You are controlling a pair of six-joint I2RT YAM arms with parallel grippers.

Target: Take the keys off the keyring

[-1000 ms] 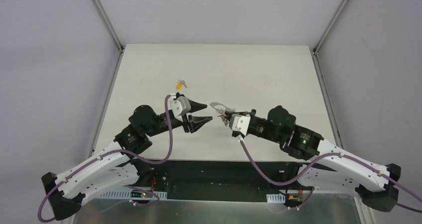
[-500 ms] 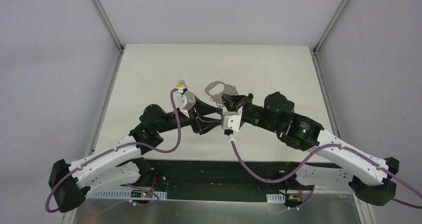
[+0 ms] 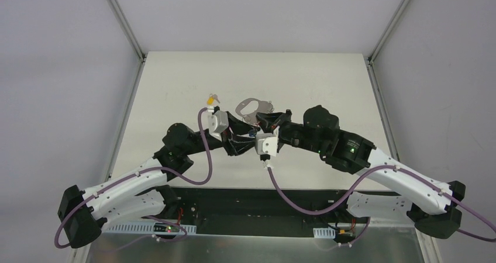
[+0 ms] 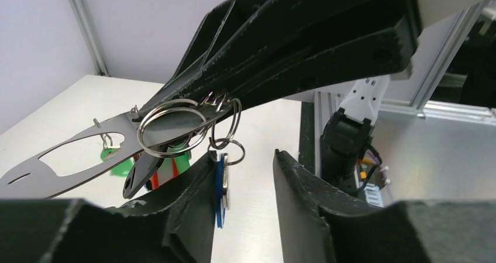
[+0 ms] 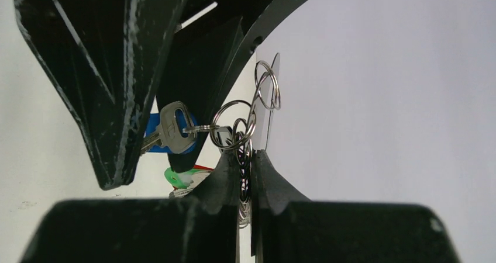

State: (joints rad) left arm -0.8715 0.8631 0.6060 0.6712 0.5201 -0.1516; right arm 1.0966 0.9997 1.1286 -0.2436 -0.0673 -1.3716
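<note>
My right gripper (image 5: 247,155) is shut on the keyring (image 3: 250,106), a flat grey metal loop, gripping it at its bunch of wire rings (image 5: 244,123) and holding it above the table. The keyring also shows in the left wrist view (image 4: 70,155). A blue key (image 4: 221,187) hangs from the rings between the jaws of my open left gripper (image 4: 244,155), resting against its left finger (image 4: 193,199). The blue key also shows in the right wrist view (image 5: 166,131). A green key (image 4: 117,162) and a red key (image 4: 157,176) hang behind. A yellow key (image 3: 210,98) lies loose on the table.
The two arms meet over the middle of the white table (image 3: 316,82), fingers nearly interlocked. Grey walls and metal frame posts (image 3: 123,23) border the table on the left and right. The black base strip (image 3: 251,207) lies at the near edge.
Both grippers moved toward each other, the right one also further back. The right one carried the keyring up and back. The left one closed in until its open jaws came round the blue key.
</note>
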